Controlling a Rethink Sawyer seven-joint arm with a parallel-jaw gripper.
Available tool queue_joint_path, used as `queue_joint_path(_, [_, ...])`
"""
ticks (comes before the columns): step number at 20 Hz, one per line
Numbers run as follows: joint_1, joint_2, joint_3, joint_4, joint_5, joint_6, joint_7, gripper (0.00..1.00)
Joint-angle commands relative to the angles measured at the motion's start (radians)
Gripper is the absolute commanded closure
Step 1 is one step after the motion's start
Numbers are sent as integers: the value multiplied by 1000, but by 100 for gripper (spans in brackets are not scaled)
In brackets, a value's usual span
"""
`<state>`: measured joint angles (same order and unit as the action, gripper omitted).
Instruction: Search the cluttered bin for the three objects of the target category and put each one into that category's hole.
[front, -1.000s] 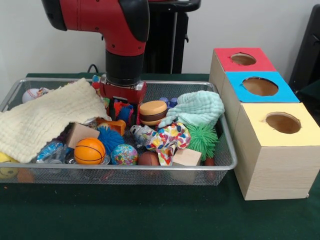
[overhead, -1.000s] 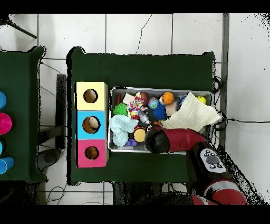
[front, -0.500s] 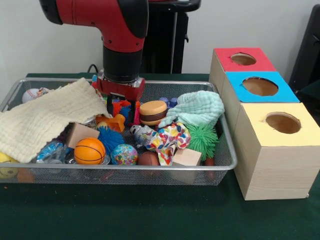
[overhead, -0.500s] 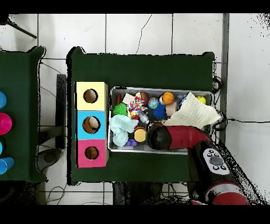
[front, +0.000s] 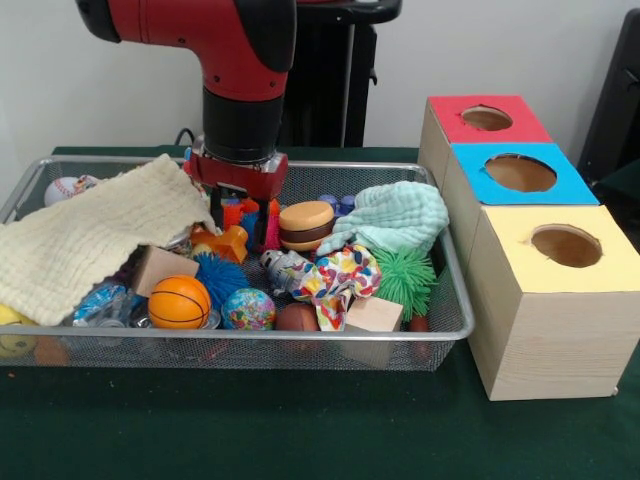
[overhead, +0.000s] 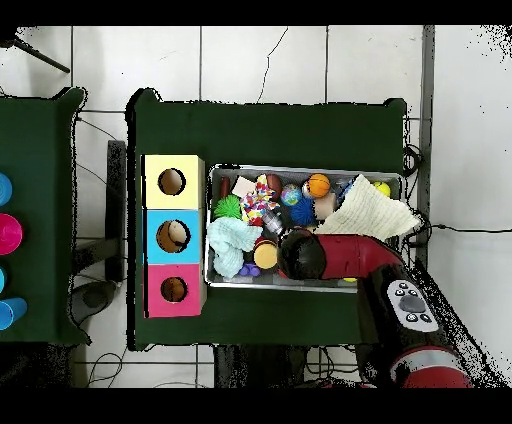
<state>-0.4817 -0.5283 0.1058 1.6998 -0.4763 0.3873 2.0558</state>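
The wire mesh bin (front: 250, 335) lies on the green table, full of toys; it also shows in the overhead view (overhead: 305, 168). My gripper (front: 241, 222) hangs low in the clutter at the bin's back middle. In the overhead view the arm (overhead: 305, 255) hides it. A small tan-orange plush toy (front: 228, 245) lies in the bin right below the gripper, apart from it. I cannot pick out a pale yellow plush. The red-topped box's hole (front: 487, 118) is farthest back in the row right of the bin and shows in the overhead view (overhead: 174, 289).
A cream cloth (front: 90, 235) covers the bin's left part and a mint cloth (front: 395, 215) lies at its back right. A toy basketball (front: 179, 302), blue spiky ball (front: 220, 275), green spiky ball (front: 405, 280) and toy burger (front: 305, 225) surround the gripper. Blue-topped (front: 520, 172) and yellow-topped (front: 565, 245) boxes stand nearer.
My gripper has risen a little and shifted slightly left in the front view. The tan-orange plush stays in the bin, now more exposed.
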Motion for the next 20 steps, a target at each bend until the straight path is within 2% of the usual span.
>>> queue_joint_path(1, [1, -10, 86, -68, 57, 118, -9, 0])
queue_joint_path(8, [-10, -20, 120, -6, 135, 217, -15, 0])
queue_joint_path(12, [-63, 5, 171, 10, 190, 353, -88, 0])
queue_joint_path(14, [-86, 17, 189, 13, 205, 391, -110, 0])
queue_joint_path(16, [-92, 25, 190, 8, 176, 335, -117, 0])
queue_joint_path(20, [-79, 4, 154, 4, 68, 180, -89, 0])
